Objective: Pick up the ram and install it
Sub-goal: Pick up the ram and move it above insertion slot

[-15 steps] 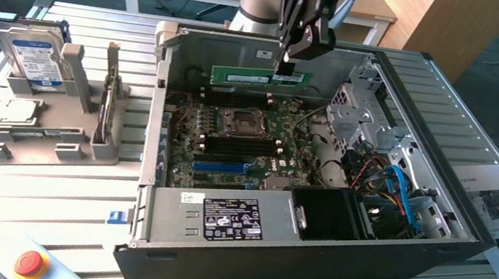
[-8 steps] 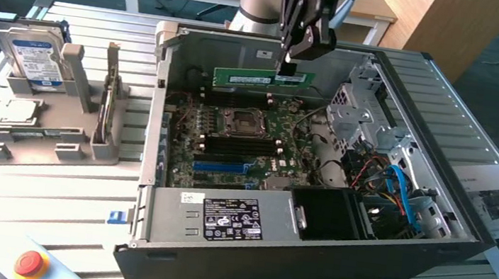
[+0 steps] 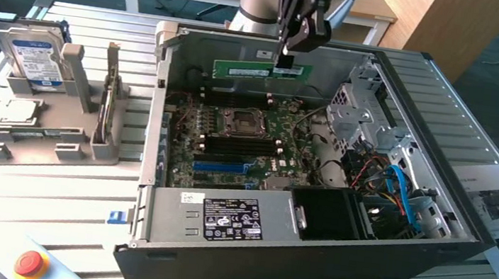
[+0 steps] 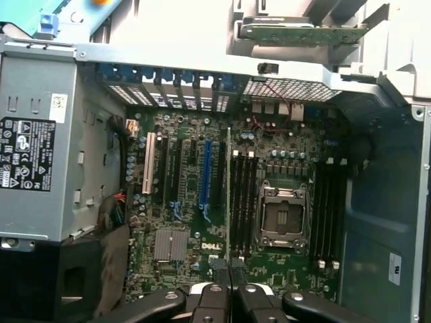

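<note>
The ram [image 3: 256, 70] is clamped at one end in the jaws of the gripper [image 3: 284, 64] and held above the motherboard [image 3: 251, 147] inside the open computer case [image 3: 311, 261]. In the wrist view it is seen edge-on beside the black memory slots [image 4: 244, 195] and the CPU socket [image 4: 281, 217]. The power supply [image 3: 220, 218] and drive cage [image 3: 367, 115] are set to either side, and a hard drive [image 3: 36, 60] is parked well apart outside the case.

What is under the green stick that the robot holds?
The ram, in the shut gripper, hangs over the motherboard and its black slots. The stick hides what lies straight beneath.
</note>
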You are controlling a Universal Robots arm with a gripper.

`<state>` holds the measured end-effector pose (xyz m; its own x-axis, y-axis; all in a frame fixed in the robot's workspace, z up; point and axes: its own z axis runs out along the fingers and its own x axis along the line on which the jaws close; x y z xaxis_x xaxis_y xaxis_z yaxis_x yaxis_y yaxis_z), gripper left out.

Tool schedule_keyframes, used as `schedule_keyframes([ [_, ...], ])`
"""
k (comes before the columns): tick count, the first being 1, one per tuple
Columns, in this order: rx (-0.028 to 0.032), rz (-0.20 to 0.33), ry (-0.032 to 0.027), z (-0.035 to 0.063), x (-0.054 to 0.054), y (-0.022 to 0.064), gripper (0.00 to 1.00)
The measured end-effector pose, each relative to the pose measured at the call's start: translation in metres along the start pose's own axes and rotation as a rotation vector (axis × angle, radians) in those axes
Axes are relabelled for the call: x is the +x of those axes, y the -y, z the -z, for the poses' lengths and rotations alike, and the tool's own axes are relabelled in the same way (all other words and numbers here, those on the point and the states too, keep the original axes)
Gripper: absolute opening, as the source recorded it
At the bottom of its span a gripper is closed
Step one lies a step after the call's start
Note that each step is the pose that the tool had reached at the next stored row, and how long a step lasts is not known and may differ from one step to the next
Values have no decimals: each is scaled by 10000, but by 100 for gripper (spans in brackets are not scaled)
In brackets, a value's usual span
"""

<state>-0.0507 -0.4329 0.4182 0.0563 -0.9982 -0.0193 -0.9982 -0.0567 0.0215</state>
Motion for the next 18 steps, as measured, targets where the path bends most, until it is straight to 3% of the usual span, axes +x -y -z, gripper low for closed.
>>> schedule_keyframes([
  [7, 13, -633, 14, -16, -42, 3, 11],
  [14, 12, -699, 15, -19, -44, 6, 11],
  [18, -19, -789, 16, -22, -42, 13, 11],
])
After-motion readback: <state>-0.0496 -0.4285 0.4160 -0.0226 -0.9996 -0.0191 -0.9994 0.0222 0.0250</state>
